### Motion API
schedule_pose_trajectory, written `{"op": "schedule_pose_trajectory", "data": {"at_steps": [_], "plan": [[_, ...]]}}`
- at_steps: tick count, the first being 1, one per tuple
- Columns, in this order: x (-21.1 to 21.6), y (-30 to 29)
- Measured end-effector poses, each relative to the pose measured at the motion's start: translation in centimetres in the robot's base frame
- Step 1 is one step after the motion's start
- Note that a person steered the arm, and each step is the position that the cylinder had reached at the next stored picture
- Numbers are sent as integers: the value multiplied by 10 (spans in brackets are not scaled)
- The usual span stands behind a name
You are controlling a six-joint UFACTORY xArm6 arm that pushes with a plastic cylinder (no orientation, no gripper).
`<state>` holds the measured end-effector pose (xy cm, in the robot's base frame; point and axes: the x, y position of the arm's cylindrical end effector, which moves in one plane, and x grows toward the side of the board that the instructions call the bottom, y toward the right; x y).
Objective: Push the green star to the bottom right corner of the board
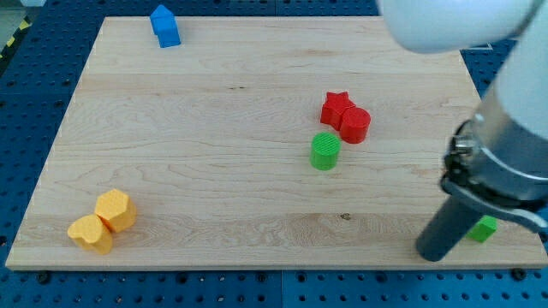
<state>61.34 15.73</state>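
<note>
1. In the camera view, you had my tip (431, 254) down at the lower right of the frame, and there are no fingers to report: the arm ends in a bare rod.
2. The green star (484, 228) sat just right of the tip, mostly hidden by the rod, so its shape could not be made out. It already lay near the bottom right corner of the board (214, 171).
3. You appeared to be in the final nudge; the next move likely called for only a short push toward the corner.
4. The green cylinder (325, 151), red star (336, 107) and red cylinder (355, 125) stood close together.
</note>
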Motion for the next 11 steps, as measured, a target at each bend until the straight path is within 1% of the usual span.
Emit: {"op": "schedule_pose_trajectory", "data": {"at_steps": [1,2,4,8,9,10,11], "plan": [[-25,-7],[-33,-7],[-33,7],[-33,61],[-33,58],[-33,18],[-41,-34]]}}
